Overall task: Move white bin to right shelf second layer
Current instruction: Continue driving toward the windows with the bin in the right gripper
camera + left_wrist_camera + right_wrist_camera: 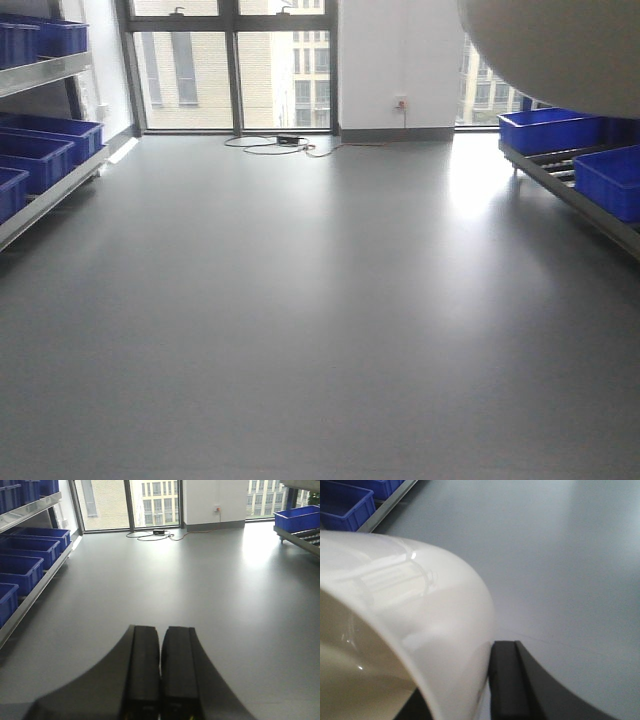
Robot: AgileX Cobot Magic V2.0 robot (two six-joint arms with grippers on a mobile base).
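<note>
The white bin (415,610) fills the left of the right wrist view, its smooth cream wall clamped between my right gripper's (455,700) two black fingers, one inside the tub and one outside. Its rounded underside also shows at the top right of the front view (560,50), held high in the air. My left gripper (161,670) is shut and empty, its fingers pressed together over the grey floor. The right shelf (570,180) stands at the right with roller rails (555,162) on its low level; its second layer is out of view.
Blue crates (548,128) sit on the right shelf's low level. A left shelf (45,190) holds several blue crates (22,560). Grey floor (320,300) lies between the shelves. A cable and a box (290,142) lie by the far windows.
</note>
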